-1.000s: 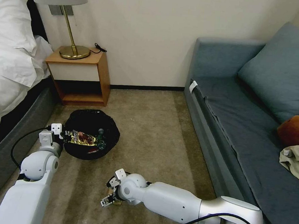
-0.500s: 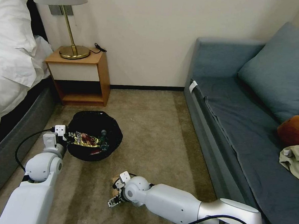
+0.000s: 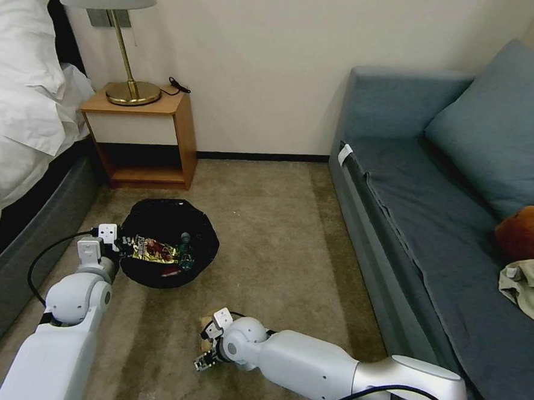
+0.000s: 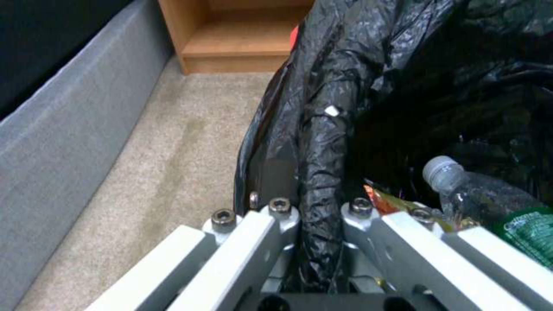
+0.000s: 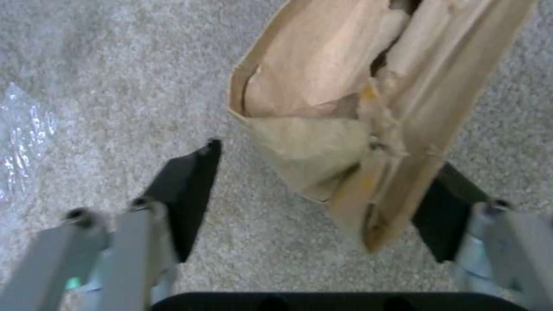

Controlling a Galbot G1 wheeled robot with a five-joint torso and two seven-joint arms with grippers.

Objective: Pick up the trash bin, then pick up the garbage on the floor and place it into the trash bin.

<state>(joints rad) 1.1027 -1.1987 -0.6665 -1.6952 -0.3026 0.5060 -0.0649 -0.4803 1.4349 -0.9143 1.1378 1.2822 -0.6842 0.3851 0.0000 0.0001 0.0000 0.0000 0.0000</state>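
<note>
The trash bin (image 3: 169,242) sits on the carpet (image 3: 277,237), in front of the nightstand (image 3: 141,135) and near the bed (image 3: 18,118) that runs along the left edge of the floor. A black bag lines the bin and folds over its rim.

The left gripper (image 3: 115,240) is at the bin's rim on the side nearest the bed. In the left wrist view, its jaws are closed narrowly on a bunched fold of the bag-covered rim (image 4: 322,142): one finger (image 4: 271,229) lies outside the bin, the other inside.

Inside the bin lie a gold-brown wrapper (image 3: 149,250), a red packet (image 3: 169,270) and a clear bottle (image 4: 490,203) with a green label. The bottle's cap points toward the bin's interior wall.

The paper bag (image 5: 357,108) lies on the carpet near the front edge of the floor, well apart from the bin and toward the sofa (image 3: 446,235) side.

The right gripper (image 3: 208,347) is low over the carpet at the paper bag. In the right wrist view, its jaws stand wide, with one black pad (image 5: 187,190) on each side of the bag's near end. The bag lies close against one pad and apart from the other. The bag is crumpled, with its mouth open away from the gripper.

A lamp (image 3: 117,28) stands on the nightstand.
</note>
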